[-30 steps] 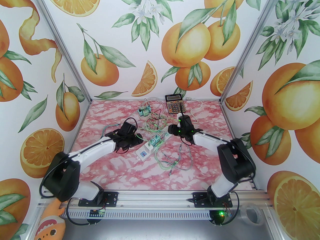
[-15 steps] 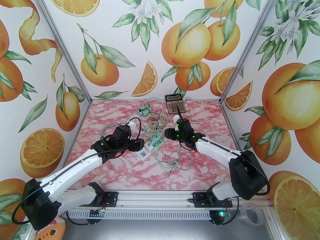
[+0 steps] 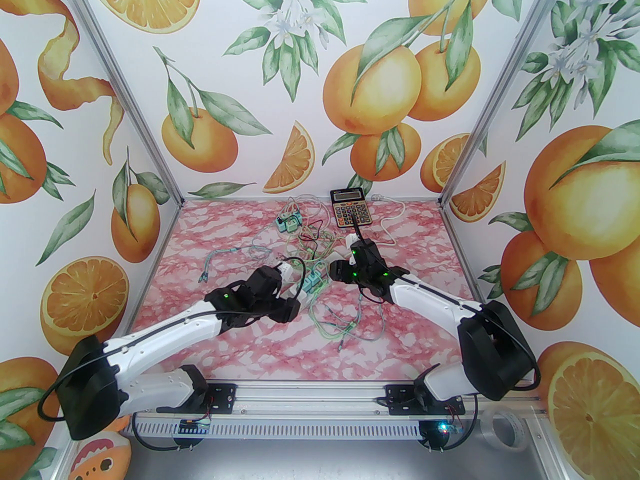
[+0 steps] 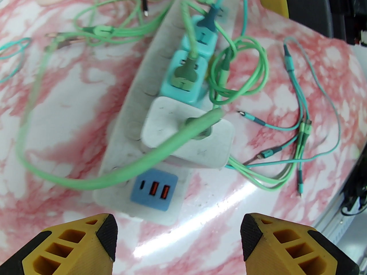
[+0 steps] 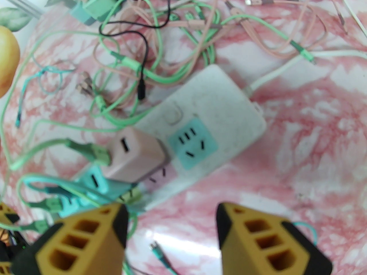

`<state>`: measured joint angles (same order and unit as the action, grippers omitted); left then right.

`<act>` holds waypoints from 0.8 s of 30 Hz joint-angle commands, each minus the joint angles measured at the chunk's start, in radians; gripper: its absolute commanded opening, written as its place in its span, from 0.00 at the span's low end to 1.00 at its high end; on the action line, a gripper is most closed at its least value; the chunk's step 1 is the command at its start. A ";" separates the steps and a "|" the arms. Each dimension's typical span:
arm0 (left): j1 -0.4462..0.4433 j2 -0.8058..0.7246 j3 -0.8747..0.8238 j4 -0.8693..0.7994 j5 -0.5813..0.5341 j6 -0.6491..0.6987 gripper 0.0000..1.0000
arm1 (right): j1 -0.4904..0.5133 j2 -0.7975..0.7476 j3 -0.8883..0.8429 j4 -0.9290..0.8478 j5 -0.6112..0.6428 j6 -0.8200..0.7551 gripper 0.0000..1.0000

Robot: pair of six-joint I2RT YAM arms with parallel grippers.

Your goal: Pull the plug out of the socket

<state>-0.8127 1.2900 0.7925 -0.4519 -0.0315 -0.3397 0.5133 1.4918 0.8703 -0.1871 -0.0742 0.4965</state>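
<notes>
Room is tightest in the middle of the pink marbled table [image 3: 240,353], where the white power strip [image 4: 120,142] lies on a slant between your two arms. Your left gripper [image 4: 179,233] hangs just off the strip's near end. Its yellow fingers [image 4: 71,245] are spread wide with nothing between them, only bare tabletop.

Just ahead of it sits the blue USB panel [image 4: 154,189]. Next comes a white charger [image 4: 163,122] plugged into the strip. A thick green cable [image 4: 172,142] leaves its top and sweeps across the strip's left edge. Beyond the charger, two teal plugs [image 4: 172,92] sit one behind the other on the strip.

Your right gripper [image 5: 170,225] hovers off the long side of the strip's far end, jaws apart and empty. From that wrist you see a pink plug [image 5: 134,153] standing on the strip; you cannot tell whether it is fully seated. A free blue socket [image 5: 192,143] lies just beside it. The strip's white cord [image 5: 286,67] leaves the rounded far end toward the right.

Behind the strip a tangle of cables [image 5: 172,67] crowds the table, green, pink and black. A calculator [image 3: 350,208] sits at the back edge. Thin green leads [image 4: 301,125] trail on the table to the right of the charger. Your clearest ground is the wide band of bare table between the strip and the near rail, plus the strips along both side walls.
</notes>
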 commanded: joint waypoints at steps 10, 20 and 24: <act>0.032 0.241 0.143 0.103 -0.019 0.194 0.77 | 0.003 0.001 0.082 -0.072 -0.016 -0.011 0.56; 0.046 0.326 0.200 0.106 0.031 0.255 0.61 | -0.042 0.107 0.140 -0.073 -0.125 0.049 0.49; 0.046 0.335 0.201 0.102 0.046 0.249 0.50 | -0.053 0.166 0.171 -0.063 -0.146 0.073 0.39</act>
<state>-0.7723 1.6073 0.9638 -0.3710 -0.0086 -0.0990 0.4683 1.6215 1.0035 -0.2367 -0.1753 0.5392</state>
